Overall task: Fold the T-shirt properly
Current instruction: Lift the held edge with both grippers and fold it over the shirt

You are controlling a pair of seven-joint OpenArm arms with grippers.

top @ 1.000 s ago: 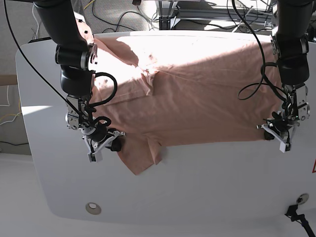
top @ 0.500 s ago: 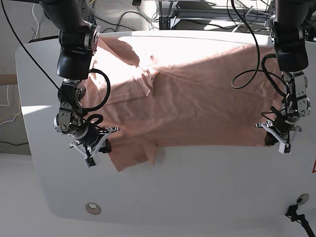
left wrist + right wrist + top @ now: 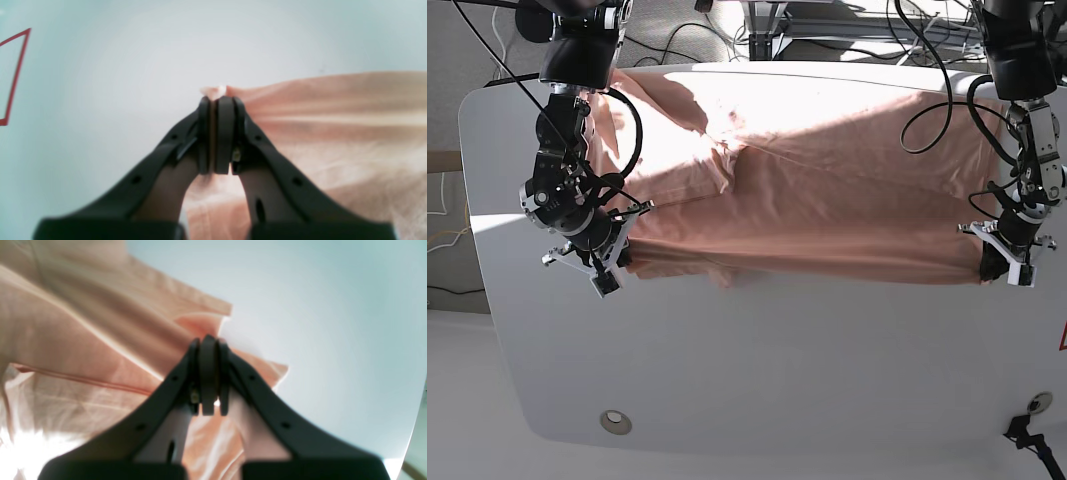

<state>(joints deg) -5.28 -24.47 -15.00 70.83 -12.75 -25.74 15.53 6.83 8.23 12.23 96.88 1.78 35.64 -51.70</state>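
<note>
T-shirt (image 3: 827, 190) hem pinched in both tools

We see a white surface (image 3: 777, 360) with rounded corners and a small round fitting (image 3: 614, 422) near its front edge. Behind it, black cables (image 3: 677, 40) lie on the floor.

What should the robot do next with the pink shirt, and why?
Probably carry the near edge of the T-shirt toward the table's far side. Both the left end effector and the right end effector are shut on that edge, and it looks lifted between them, ready to be laid over the rest.
</note>
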